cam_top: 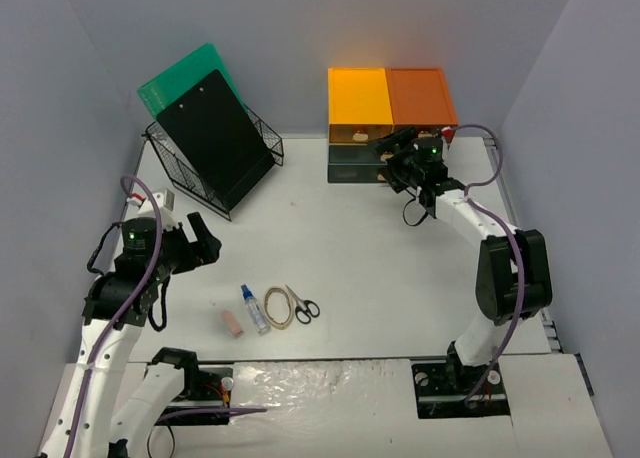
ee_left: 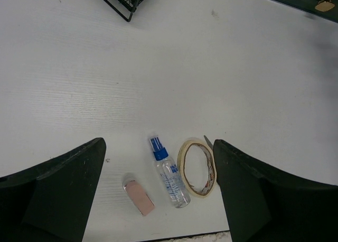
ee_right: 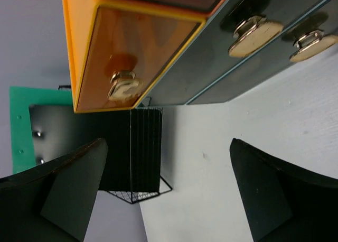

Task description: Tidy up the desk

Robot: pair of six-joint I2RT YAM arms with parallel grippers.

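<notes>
We see a white table (cam_top: 350, 248) from above, w/ two robot arms at its near edge. The table fills most of the view. It is wide, flat, matte and plain white, w/ grey walls on three sides.

At far left stands a wire basket (cam_top: 190, 191) holding a black clipboard (cam_top: 215, 138) and a green one (cam_top: 180, 78). At far right sits a drawer unit (cam_top: 390, 108), w/ orange tops over dark lower drawers.

Near the front, left of ctr, four small items lie in a close row: an eraser (ee_left: 139, 197), a spray bottle (ee_left: 169, 173), a tape roll (ee_left: 197, 168) and scissors (cam_top: 303, 306), whose tip meets the roll.

The left fingers (cam_top: 203, 238) hang behind and to the left of this row, spread wide and holding nothing. The right fingers (cam_top: 392, 156), also spread and empty, face the drawer unit, just before an orange drawer's knob (ee_right: 122, 87).

We judge the tidying to be at an early stage, since none of the row is put away. The step in hand looks like opening a drawer. For that, the right fingers need to line up on the knob, close on it and pull straight out. The left fingers then need to drop over one item, prob. the bottle or eraser, w/o nudging its neighbours.
</notes>
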